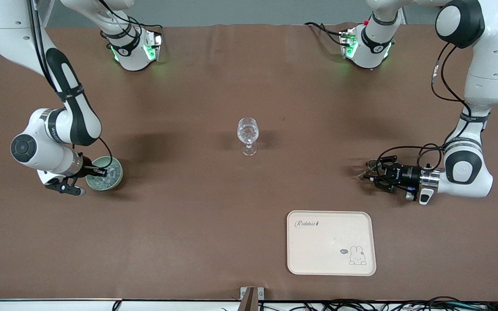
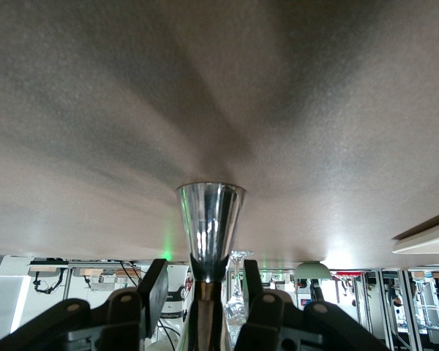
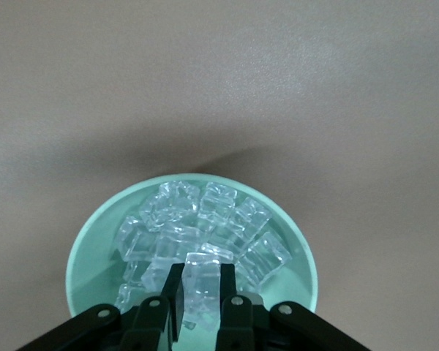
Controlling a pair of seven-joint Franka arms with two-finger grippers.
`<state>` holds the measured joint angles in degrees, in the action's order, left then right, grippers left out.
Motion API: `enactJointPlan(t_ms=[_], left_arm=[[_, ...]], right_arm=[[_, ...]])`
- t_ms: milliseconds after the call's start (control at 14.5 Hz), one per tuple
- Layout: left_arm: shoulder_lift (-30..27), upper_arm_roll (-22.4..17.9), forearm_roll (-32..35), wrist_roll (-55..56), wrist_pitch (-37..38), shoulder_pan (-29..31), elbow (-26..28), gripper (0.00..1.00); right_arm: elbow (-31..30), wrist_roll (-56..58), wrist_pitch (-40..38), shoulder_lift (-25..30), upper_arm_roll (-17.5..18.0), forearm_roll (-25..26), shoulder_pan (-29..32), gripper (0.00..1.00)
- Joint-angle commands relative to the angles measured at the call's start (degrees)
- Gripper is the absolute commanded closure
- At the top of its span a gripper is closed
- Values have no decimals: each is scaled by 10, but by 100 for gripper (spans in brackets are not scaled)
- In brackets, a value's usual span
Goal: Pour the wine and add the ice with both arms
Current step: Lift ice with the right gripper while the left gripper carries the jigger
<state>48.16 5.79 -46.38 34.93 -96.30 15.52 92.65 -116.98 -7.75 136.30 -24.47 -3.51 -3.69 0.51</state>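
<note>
The right hand [image 3: 200, 303] is clamped on 1 ice cube [image 3: 202, 287] in the bowl [image 1: 116, 177], while the left hand [image 1: 372, 172] is closing around a metal cup [image 2: 211, 223] low over the table [image 1: 249, 86].

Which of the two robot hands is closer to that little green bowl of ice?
The right. The right gripper is down in the green bowl, fingers closed on a piece of ice. The left gripper is toward the left arm's end of the table, closing around a shiny metal cup.
</note>
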Motion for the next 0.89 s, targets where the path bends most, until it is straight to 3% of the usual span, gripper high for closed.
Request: enactJointPlan(t_ms=[0,482,688,826], left_arm=[[-2,0,-12,5,7,0,2,54],[-3,4,-12,6,8,0,0,79],[-10,25,-13,15,8,0,-1,95],[-10,50,-11,33,7,1,-5,99]], right_arm=[[6,-15,-9,10,1,-20,1,99],[197,-10,-300,60,-5,-11,6,99],[297,-11,-425,86,-6,-9,13,99],[351,-10,-492,108,-5,-7,26,99]])
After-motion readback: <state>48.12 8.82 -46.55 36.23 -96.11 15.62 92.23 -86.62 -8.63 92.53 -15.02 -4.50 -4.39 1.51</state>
